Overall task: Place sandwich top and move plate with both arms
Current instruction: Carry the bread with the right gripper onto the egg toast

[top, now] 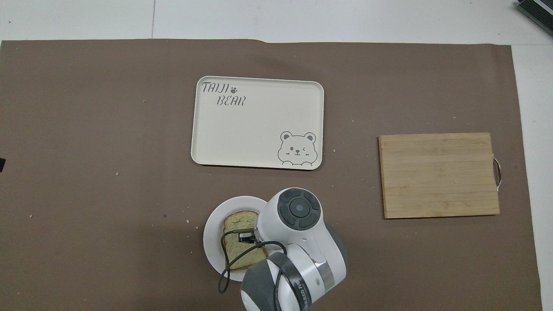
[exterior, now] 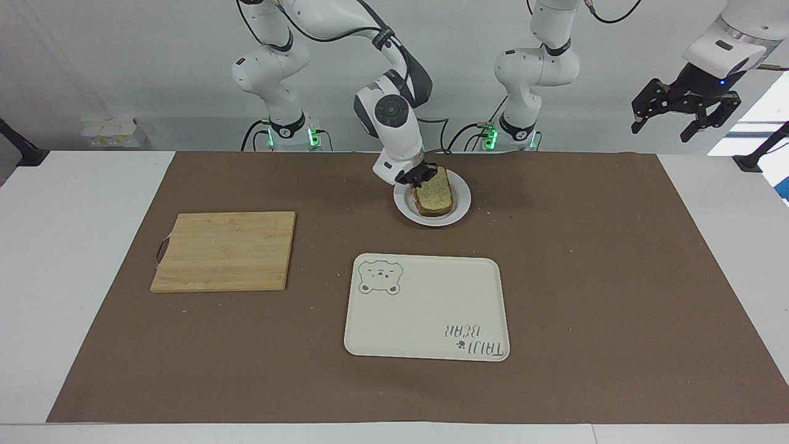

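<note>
The sandwich top (exterior: 435, 194) (top: 236, 244), a pale slice with a brown crust, lies over the toast on the small white plate (exterior: 463, 206) (top: 211, 242) and hides the egg. My right gripper (exterior: 420, 179) (top: 246, 236) is shut on the slice's edge toward the right arm's end, low over the plate. The right arm's wrist covers part of the plate in the overhead view. My left gripper (exterior: 664, 128) hangs open and empty, high off the left arm's end of the table, where that arm waits.
A cream tray with a bear drawing (exterior: 425, 308) (top: 259, 125) lies farther from the robots than the plate. A wooden cutting board (exterior: 225, 250) (top: 438, 175) sits toward the right arm's end. Crumbs dot the brown mat.
</note>
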`<move>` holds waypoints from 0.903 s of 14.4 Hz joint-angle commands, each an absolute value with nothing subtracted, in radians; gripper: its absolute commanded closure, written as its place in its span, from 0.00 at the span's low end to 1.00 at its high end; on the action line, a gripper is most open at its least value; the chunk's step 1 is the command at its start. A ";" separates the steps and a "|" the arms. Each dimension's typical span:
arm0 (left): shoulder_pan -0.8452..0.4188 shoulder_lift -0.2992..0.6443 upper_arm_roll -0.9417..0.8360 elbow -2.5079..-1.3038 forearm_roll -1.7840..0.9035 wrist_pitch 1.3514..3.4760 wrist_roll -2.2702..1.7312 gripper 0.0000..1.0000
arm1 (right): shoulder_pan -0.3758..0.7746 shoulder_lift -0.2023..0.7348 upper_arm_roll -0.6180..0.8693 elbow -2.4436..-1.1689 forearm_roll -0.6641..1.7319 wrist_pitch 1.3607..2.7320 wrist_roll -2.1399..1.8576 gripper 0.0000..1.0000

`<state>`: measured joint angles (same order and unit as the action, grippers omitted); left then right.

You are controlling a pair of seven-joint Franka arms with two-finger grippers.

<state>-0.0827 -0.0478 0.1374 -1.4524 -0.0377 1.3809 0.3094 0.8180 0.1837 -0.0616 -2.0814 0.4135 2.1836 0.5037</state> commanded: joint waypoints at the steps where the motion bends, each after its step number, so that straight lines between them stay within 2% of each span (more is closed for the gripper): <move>1: -0.069 -0.069 0.127 -1.474 -0.035 1.378 0.302 0.00 | 0.815 0.175 -0.067 -2.105 0.442 2.200 0.506 1.00; 3: -0.069 -0.069 0.127 -1.474 -0.035 1.378 0.302 0.00 | 0.808 0.178 -0.067 -2.105 0.442 2.198 0.506 1.00; 4: -0.069 -0.069 0.127 -1.474 -0.035 1.378 0.302 0.00 | 0.802 0.179 -0.067 -2.105 0.442 2.198 0.506 0.79; 5: -0.069 -0.069 0.127 -1.474 -0.035 1.378 0.302 0.00 | 0.802 0.179 -0.069 -2.102 0.442 2.195 0.503 0.17; 6: -0.069 -0.069 0.127 -1.474 -0.035 1.378 0.302 0.00 | 0.802 0.181 -0.069 -2.097 0.442 2.191 0.497 0.00; 9: -0.069 -0.069 0.127 -1.474 -0.035 1.378 0.302 0.00 | 0.796 0.190 -0.075 -2.082 0.401 2.201 0.486 0.00; 13: -0.067 -0.071 0.127 -1.476 -0.035 1.370 0.302 0.00 | 0.678 0.189 -0.077 -2.025 0.239 2.200 0.401 0.00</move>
